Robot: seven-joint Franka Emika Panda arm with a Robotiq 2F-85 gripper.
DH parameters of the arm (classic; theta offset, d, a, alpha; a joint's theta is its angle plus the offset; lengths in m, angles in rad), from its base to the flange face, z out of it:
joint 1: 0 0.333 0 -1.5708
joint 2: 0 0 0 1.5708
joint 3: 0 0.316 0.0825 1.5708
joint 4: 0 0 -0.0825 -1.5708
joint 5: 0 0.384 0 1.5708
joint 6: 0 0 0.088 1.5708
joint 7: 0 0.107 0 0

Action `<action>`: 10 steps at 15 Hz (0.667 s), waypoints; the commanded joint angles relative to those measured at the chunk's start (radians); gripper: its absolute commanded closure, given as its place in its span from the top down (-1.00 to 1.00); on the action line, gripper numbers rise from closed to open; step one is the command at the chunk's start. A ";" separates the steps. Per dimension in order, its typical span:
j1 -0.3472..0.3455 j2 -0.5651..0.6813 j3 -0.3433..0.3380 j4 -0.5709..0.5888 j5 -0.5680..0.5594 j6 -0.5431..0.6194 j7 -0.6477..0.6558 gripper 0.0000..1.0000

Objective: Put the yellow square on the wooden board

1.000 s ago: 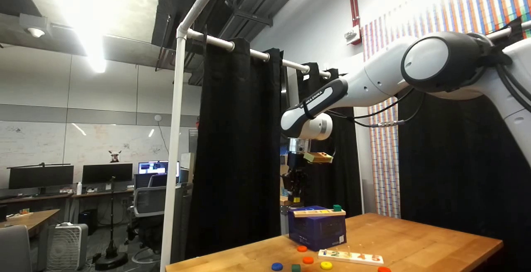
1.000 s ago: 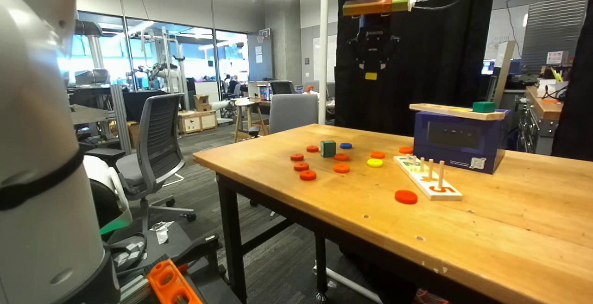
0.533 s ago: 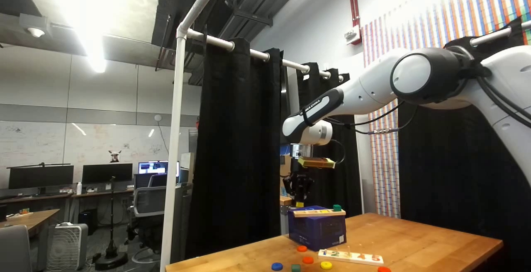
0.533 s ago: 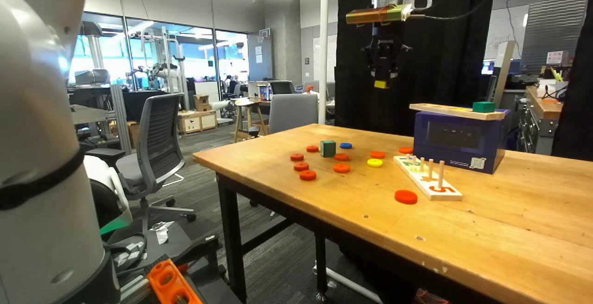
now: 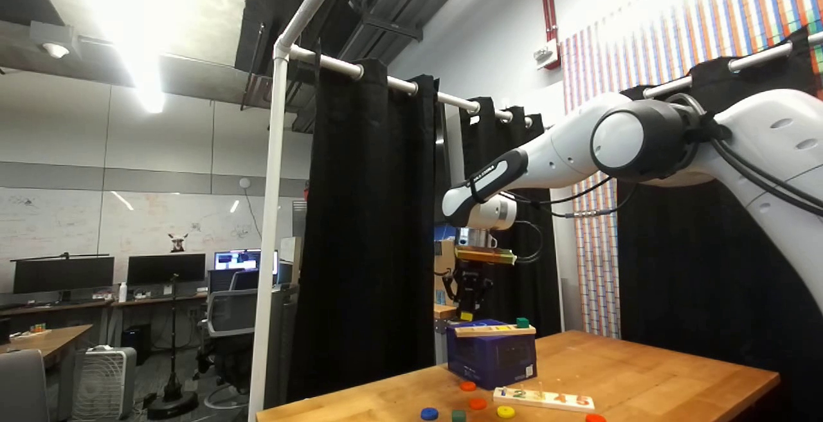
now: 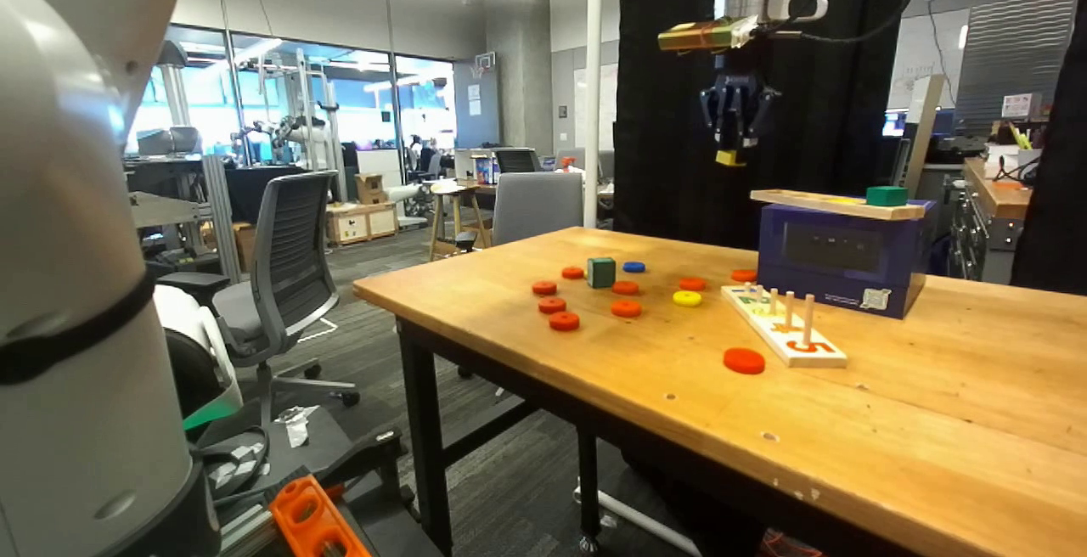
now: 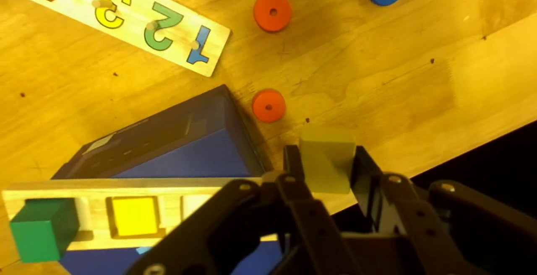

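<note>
My gripper is shut on a yellow block, with a finger on each side of it. The block also shows low between the fingers in both exterior views. The slotted wooden board lies on a dark blue box. In the wrist view, the board is at lower left, with a green cube at its left end and a yellow square area in the slot beside it. My fingers hide the board's right part. The held block is above and beside the board, apart from it.
The blue box stands on the wooden table. A numbered peg board lies before it. Several red discs, a yellow disc, a blue disc and another green cube lie around. The table's edge shows in the wrist view.
The arm has moved toward the blue box and a little lower, carrying the yellow block, and the gripper has turned. The block has stayed in the gripper. Things on the table have not moved.
</note>
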 commanded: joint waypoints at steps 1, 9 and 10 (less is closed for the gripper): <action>0.007 0.038 -0.034 0.066 0.029 -0.008 0.075 -0.82; -0.004 0.108 -0.070 0.128 0.017 -0.010 0.107 -0.82; -0.010 0.118 -0.067 0.137 0.022 -0.009 0.087 -0.82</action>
